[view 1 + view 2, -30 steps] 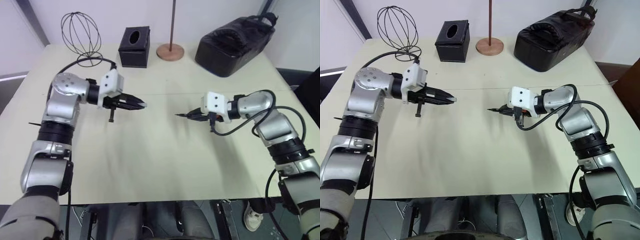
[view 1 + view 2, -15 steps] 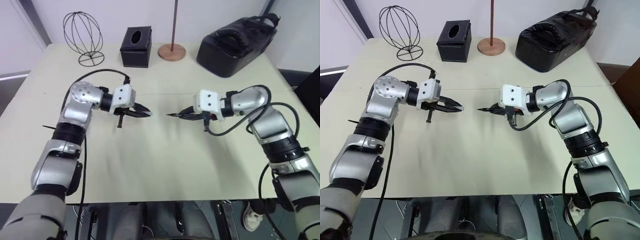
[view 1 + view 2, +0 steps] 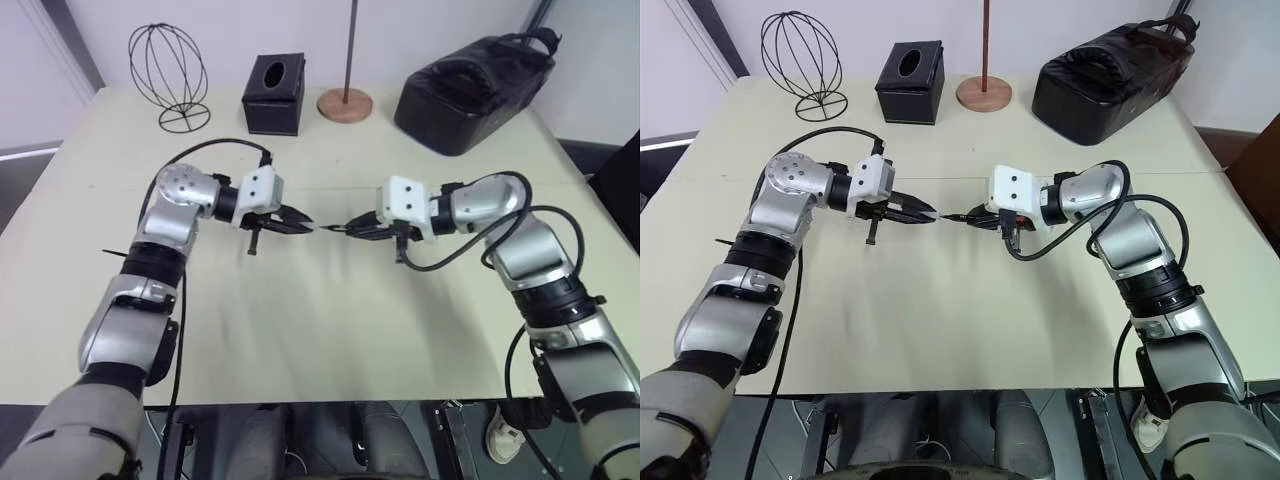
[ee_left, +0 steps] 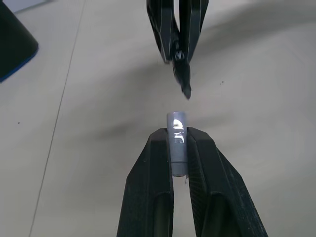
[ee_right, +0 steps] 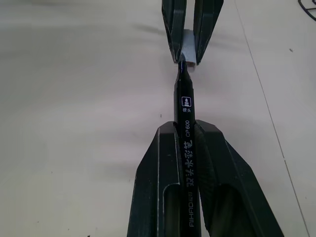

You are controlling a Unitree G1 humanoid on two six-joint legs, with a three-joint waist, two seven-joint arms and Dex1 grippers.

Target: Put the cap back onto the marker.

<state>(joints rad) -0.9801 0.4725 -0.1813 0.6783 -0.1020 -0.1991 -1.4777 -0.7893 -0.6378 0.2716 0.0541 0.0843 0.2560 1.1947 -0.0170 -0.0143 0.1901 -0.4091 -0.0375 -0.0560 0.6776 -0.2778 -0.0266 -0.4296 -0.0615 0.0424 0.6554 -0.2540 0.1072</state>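
Observation:
Above the middle of the table, my left gripper (image 3: 304,226) and right gripper (image 3: 354,228) point at each other, nearly tip to tip. The left gripper (image 4: 177,137) is shut on the cap (image 4: 177,140), a short light-grey cylinder whose open end sticks out past the fingertips. The right gripper (image 5: 186,131) is shut on the marker (image 5: 186,111), a thin black stick with white print. Its pointed tip (image 4: 185,88) lines up with the cap and sits right at its mouth. Whether they touch I cannot tell.
Along the table's far edge stand a wire globe (image 3: 168,75), a black tissue box (image 3: 273,95), a brown rod on a round base (image 3: 345,103) and a black bag (image 3: 470,75). Bare tabletop (image 3: 320,330) lies under and in front of the grippers.
Both grippers have moved inward toward each other over the table's middle. The wide gap between the marker's tip and the cap has closed to almost nothing.

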